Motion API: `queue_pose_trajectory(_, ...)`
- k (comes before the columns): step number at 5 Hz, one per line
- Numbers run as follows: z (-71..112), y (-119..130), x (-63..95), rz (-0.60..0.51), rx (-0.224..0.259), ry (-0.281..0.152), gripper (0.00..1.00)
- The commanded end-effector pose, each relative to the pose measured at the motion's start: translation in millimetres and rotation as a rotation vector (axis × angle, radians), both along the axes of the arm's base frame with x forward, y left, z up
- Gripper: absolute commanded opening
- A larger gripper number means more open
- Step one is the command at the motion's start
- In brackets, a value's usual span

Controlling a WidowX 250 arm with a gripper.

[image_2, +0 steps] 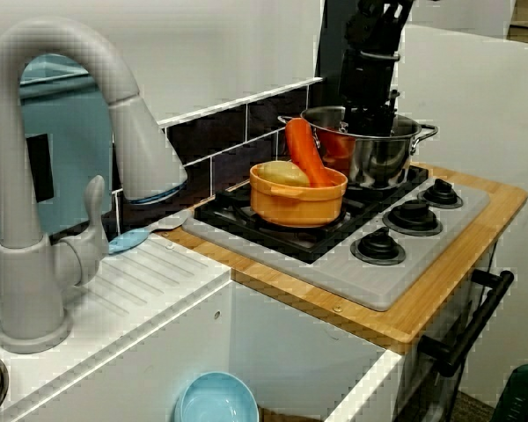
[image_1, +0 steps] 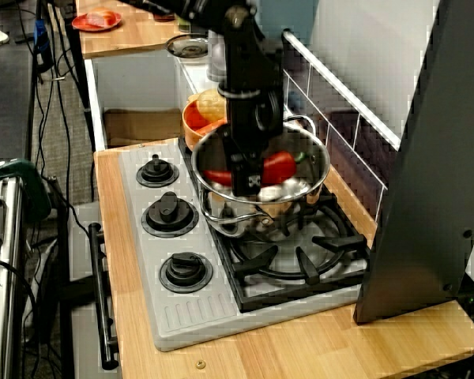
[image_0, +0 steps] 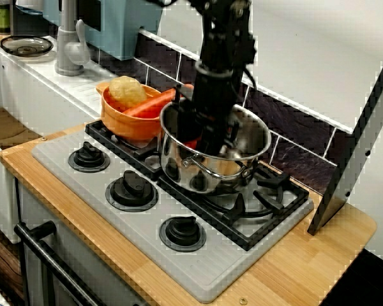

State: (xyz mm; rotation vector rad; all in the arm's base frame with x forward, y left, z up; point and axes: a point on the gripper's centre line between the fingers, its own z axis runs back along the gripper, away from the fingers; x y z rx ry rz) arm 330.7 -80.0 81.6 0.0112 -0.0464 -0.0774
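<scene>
My black gripper point(image_0: 206, 141) reaches straight down into a steel pot point(image_0: 179, 164) on the right burner of the toy stove. In the view from the right side the gripper point(image_1: 249, 181) is low inside the pot point(image_1: 319, 155), with a red vegetable point(image_1: 279, 166) right against it and a pale glare on the steel beside that. The fingers are hidden by the pot wall and the wrist, so their state does not show. In the view from the sink, only the arm point(image_2: 370, 70) shows above the pot point(image_2: 378, 160).
An orange pot point(image_0: 120, 121) with a carrot point(image_0: 150, 104) and a yellowish potato point(image_0: 127, 91) touches the steel pot's left side. Three knobs point(image_0: 133, 189) line the stove front. A grey faucet point(image_2: 35, 176) stands at the sink, and a dark panel point(image_1: 426, 158) leans at right.
</scene>
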Motion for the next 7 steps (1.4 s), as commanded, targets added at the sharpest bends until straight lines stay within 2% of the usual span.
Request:
queue_pose_trajectory(1,68.8,7.2,0.9,-0.047,-0.092,-0.08,0.0)
queue_pose_trajectory(2,81.8,6.9,0.9,-0.067,-0.143,-0.088,0.0)
queue_pose_trajectory(4,97.4,3.0,1.2,-0.075,-0.175,-0.11,0.0)
queue_pose_trajectory(5,104.8,13.0,2.9,-0.052,-0.177,-0.13,0.0)
queue_pose_trajectory(6,112.0,33.9,7.2,-0.009,-0.184,-0.141,0.0)
queue_pose_trajectory(7,109.8,54.4,12.3,0.034,-0.175,-0.141,0.0)
